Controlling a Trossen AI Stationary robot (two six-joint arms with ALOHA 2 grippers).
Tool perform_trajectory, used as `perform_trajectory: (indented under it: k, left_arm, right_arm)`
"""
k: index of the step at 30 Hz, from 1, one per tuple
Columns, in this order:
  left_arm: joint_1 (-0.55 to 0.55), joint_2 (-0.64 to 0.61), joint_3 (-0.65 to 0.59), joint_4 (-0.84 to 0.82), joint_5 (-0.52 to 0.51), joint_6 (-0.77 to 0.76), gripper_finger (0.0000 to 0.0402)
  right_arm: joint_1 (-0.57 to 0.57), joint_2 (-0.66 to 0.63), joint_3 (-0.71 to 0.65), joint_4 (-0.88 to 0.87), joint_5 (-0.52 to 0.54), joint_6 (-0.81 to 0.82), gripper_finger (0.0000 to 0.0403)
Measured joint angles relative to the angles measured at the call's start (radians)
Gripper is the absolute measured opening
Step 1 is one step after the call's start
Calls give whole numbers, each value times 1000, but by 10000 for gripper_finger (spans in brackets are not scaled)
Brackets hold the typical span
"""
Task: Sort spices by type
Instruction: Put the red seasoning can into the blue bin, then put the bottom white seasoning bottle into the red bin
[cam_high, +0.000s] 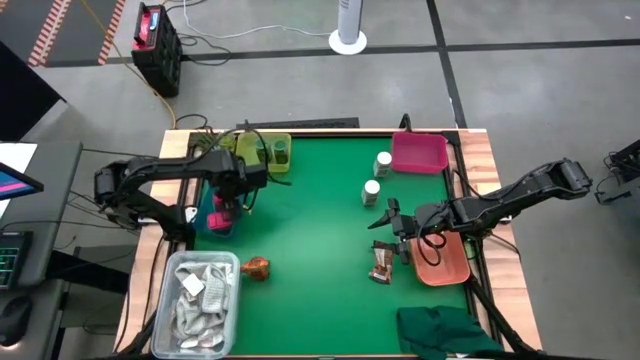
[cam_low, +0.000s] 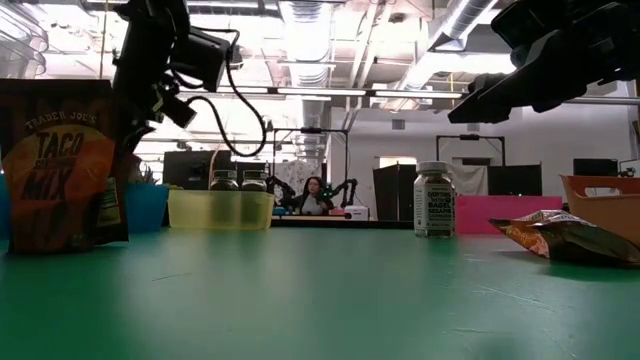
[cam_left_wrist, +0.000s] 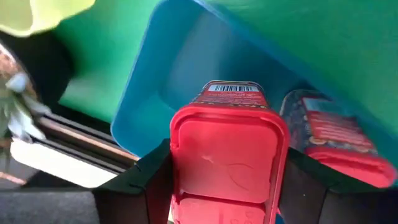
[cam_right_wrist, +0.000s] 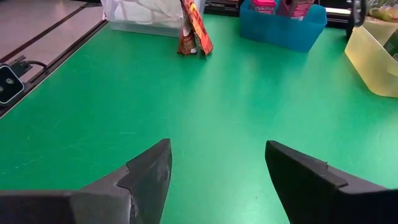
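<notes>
Jaws of left gripper (cam_left_wrist: 225, 186) clamp a pink pack (cam_left_wrist: 227, 155) over the blue bin (cam_high: 196, 218) at 9 o'clock; right gripper (cam_right_wrist: 216, 171) gapes empty. Bottles (cam_high: 377, 177) and sachets (cam_high: 382, 262) remain unsorted.

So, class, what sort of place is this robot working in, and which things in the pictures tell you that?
Probably a robotics lab or workshop. The low view shows exposed ceiling ducts and a person seated among more robot arms behind the table. From above, bare concrete floor surrounds the green table.
</notes>
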Motion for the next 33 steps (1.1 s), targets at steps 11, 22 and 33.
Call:
perform_trajectory:
  k: [11,22,33]
  left_arm:
    - [-2,1,-68,96,-46,152,231]
    - [-2,1,-20,2,-105,136,289]
    - [-77,0,214,122,-65,-8,290]
  right_arm:
    - [0,0,0,0,0,0,286]
    - [-2,0,0,0,0,-7,286]
    - [-49,0,0,-19,1,-1,286]
